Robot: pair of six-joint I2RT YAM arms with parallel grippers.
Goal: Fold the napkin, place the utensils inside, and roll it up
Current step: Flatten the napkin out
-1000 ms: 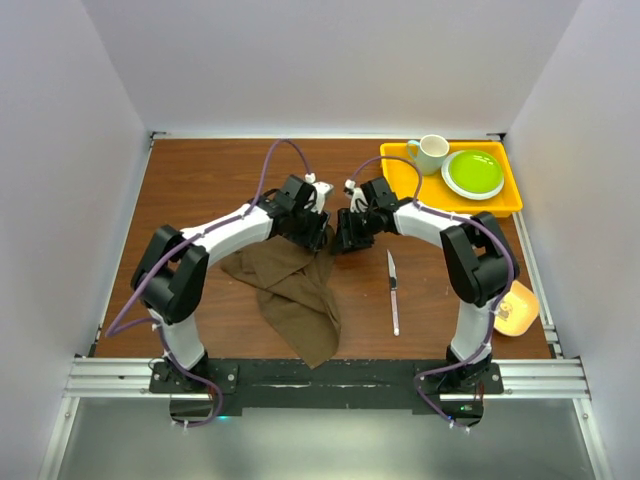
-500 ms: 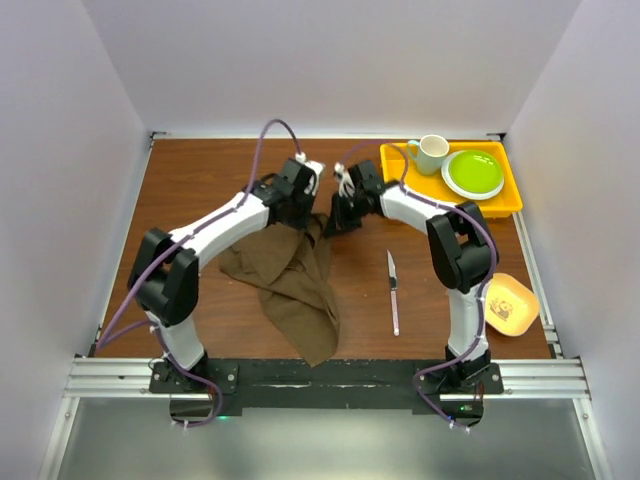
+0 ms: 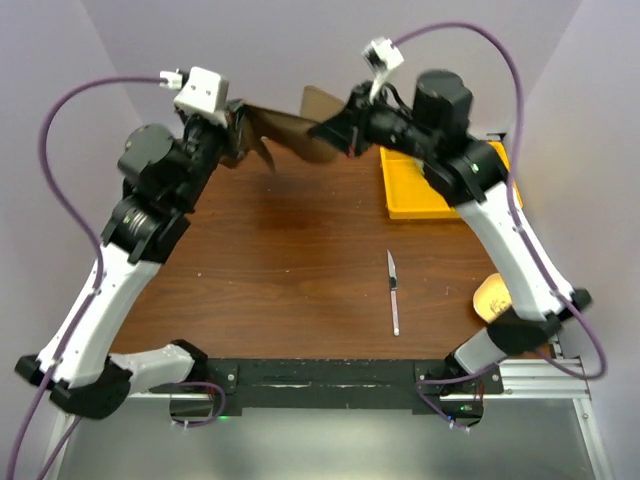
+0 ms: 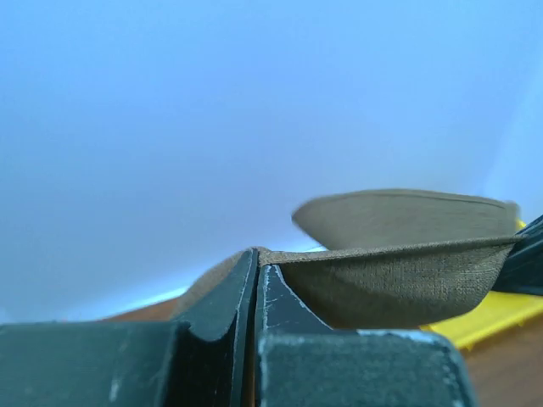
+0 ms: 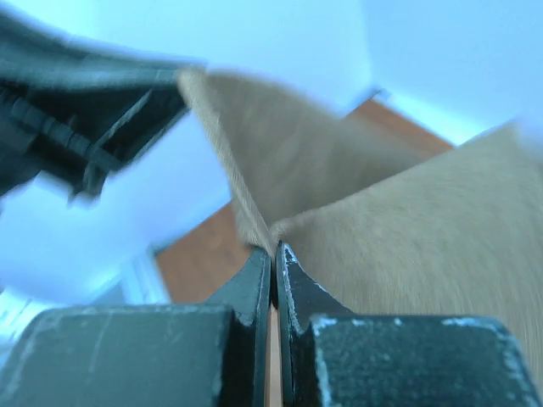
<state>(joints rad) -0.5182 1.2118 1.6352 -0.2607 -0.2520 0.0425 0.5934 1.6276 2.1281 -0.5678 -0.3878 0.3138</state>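
Both arms up high. Left gripper (image 4: 257,261) jaws clenched on one napkin (image 3: 285,128) edge, right gripper (image 5: 273,254) jaws clenched on another. The cloth hangs stretched between them in the air over the far side of the table (image 3: 300,250). Knife (image 3: 394,292) lies flat on the table, apart from the yellow tray (image 3: 425,195), untouched.

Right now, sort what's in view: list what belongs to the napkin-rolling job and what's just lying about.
Job: dark brown cloth napkin, held aloft; slim silver table knife, on the wooden table.
Lying about: yellow plastic tray; pale orange bowl, partly behind the right arm.
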